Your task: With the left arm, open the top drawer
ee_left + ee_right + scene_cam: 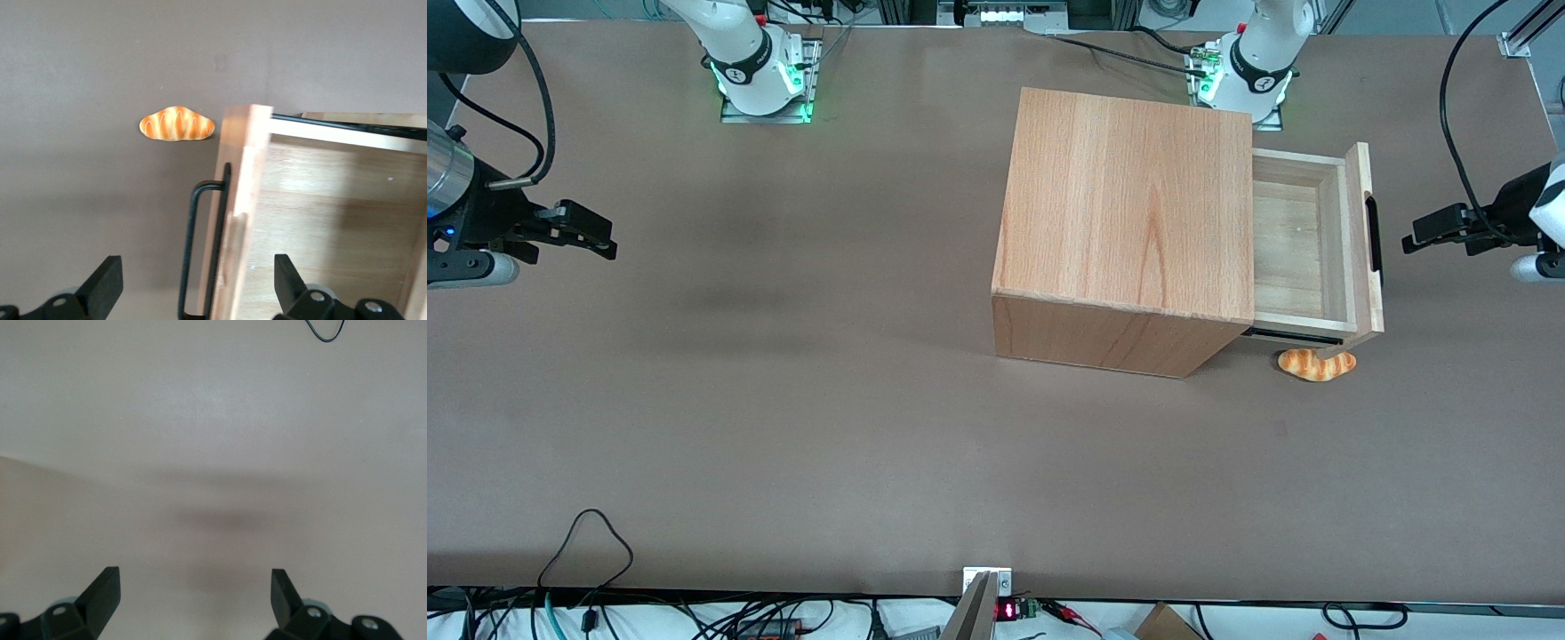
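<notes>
Though pale-wood top drawer (1303, 240) out, gripper (1412, 242) apart.

Overhead front view; two downward wrist views.

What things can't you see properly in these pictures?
- Front view: the inner end of the pale light-wood top drawer is hidden under the wood-grain cabinet.
- Front view: the orange toy croissant is partly covered by the drawer front.
- Left wrist view: the open black gripper and the black handle are cut off by the picture edge.
</notes>
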